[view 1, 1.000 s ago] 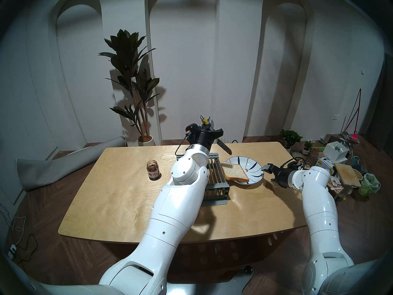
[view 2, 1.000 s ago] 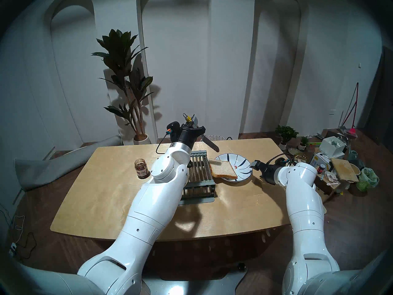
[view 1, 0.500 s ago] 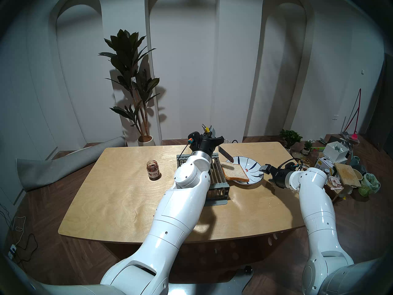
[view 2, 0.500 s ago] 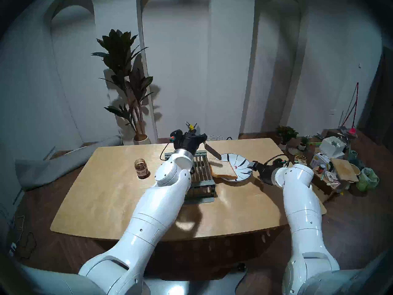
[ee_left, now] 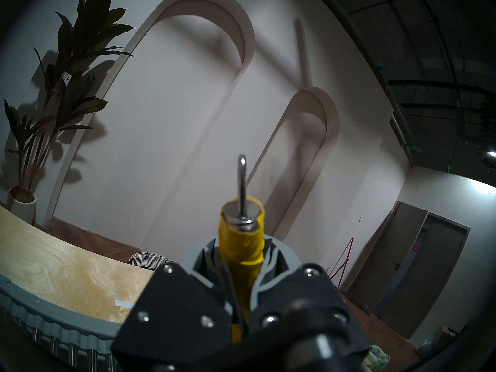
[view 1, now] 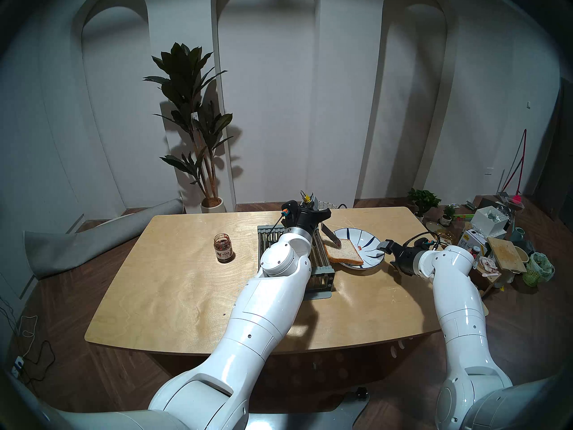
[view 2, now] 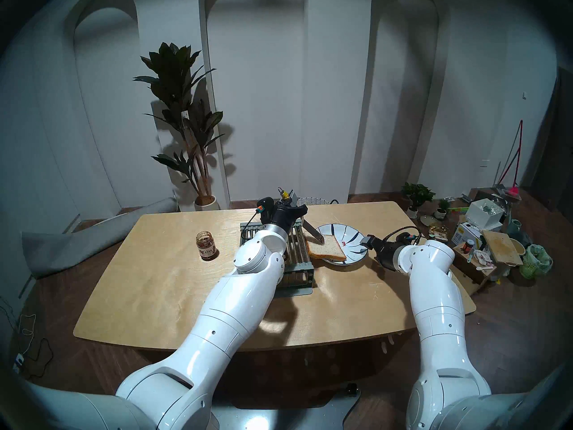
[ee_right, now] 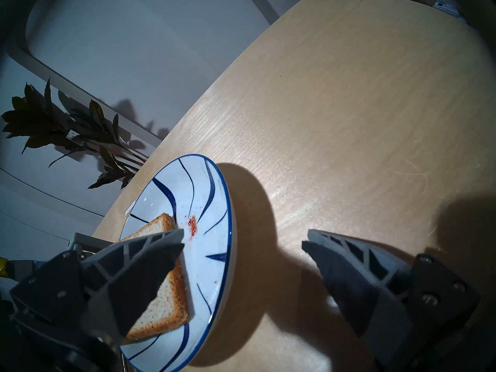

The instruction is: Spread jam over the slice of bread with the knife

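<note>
Below the left gripper (ee_left: 243,291), knife (view 1: 331,235) tip on slice of bread (view 1: 344,252)

I saw a grey rack (view 1: 313,255) on the wooden table (view 1: 173,283), a blue-striped plate (view 1: 369,238) just right of it, a tall plant (view 1: 193,122) behind, and clutter (view 1: 496,240) on the floor.

White arched wall panels (view 1: 263,94), potted plant (view 1: 192,122), wood floor (view 1: 62,296), floor clutter (view 1: 496,243)

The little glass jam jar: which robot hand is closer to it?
Left. The left hand, shut on the yellow-handled knife, is above the grey rack; the open right hand is beyond the plate.
</note>
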Controlling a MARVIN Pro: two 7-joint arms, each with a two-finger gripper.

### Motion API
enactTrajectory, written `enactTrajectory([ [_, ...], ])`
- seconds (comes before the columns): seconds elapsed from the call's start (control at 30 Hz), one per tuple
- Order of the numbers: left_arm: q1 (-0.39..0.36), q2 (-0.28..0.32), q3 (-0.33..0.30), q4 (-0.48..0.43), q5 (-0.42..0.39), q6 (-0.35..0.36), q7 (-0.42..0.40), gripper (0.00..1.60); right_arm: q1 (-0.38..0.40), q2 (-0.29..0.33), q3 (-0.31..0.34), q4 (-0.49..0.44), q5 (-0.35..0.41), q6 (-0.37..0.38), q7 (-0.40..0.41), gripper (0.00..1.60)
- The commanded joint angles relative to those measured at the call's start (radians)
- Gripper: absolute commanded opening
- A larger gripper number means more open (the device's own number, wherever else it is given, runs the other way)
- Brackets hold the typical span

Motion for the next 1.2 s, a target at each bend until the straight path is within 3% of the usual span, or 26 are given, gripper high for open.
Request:
enactTrajectory([
  [0.0, -0.044, -0.034, -0.010, -0.033, -0.027, -0.010, -0.011, 0.00, 0.012, -0.005, -0.013, -0.013, -0.005, -0.015, 0.006, 1.60],
  [0.7, -0.050, -0.044, 0.002, 0.036, -0.113, 0.000, -0.018, 0.00, 0.026, -0.019, -0.041, 0.011, -0.008, -0.040, -0.019, 1.60],
  [0.97, -0.070, -0.045, 0.017, 0.096, -0.084, -0.021, 0.010, 0.00, 0.025, -0.021, -0.053, 0.008, -0.006, -0.042, -0.020, 1.60],
  [1.17, -0.088, -0.047, 0.022, 0.126, -0.072, -0.026, 0.034, 0.00, 0.031, -0.022, -0.060, 0.018, -0.008, -0.046, -0.025, 1.45],
])
